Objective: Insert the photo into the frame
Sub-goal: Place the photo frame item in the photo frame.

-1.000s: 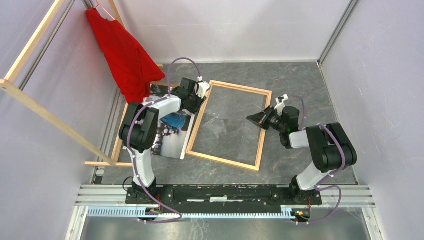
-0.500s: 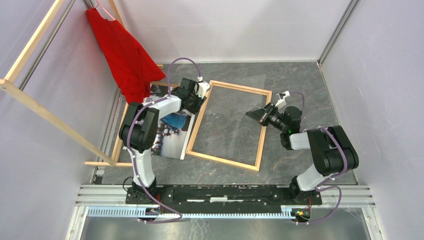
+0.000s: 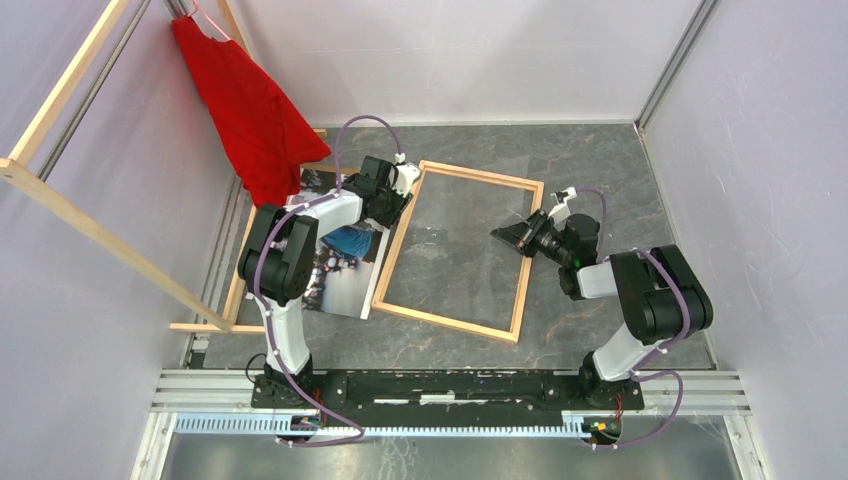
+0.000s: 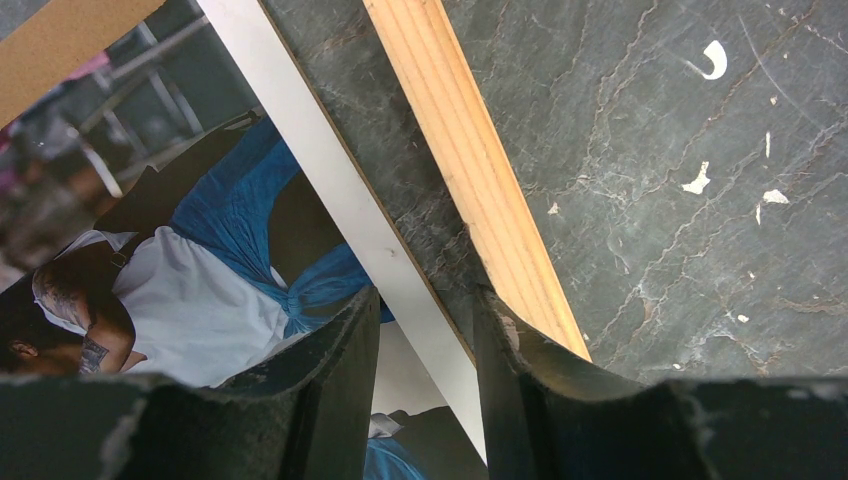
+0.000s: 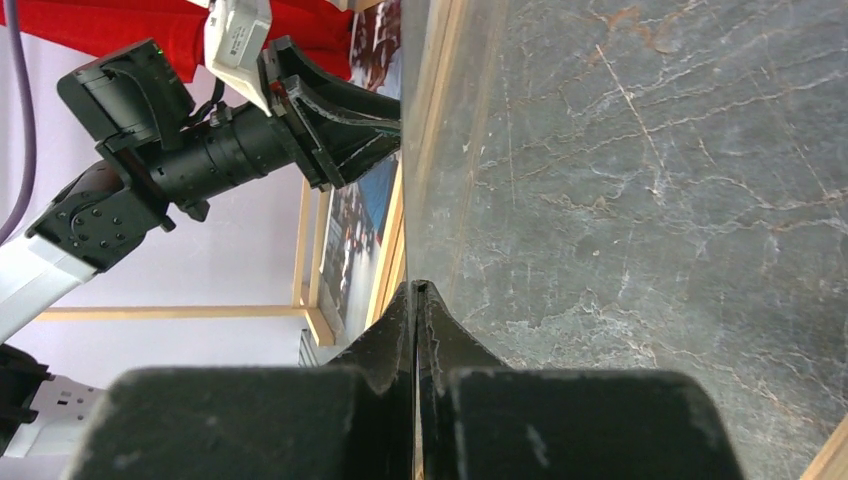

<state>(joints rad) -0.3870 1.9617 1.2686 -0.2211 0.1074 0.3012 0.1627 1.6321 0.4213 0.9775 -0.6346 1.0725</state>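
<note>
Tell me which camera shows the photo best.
The left wrist view: the photo sits close up at left, white border running between the open fingers of the left gripper. From the top external view the left arm covers much of it; the right wrist view catches only a thin sliver beyond the frame.

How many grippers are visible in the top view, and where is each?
2. The left gripper is at the left bar of the frame, next to the photo. The right gripper, shut, is over the frame's inside, near its right bar. Neither is hidden.
</note>
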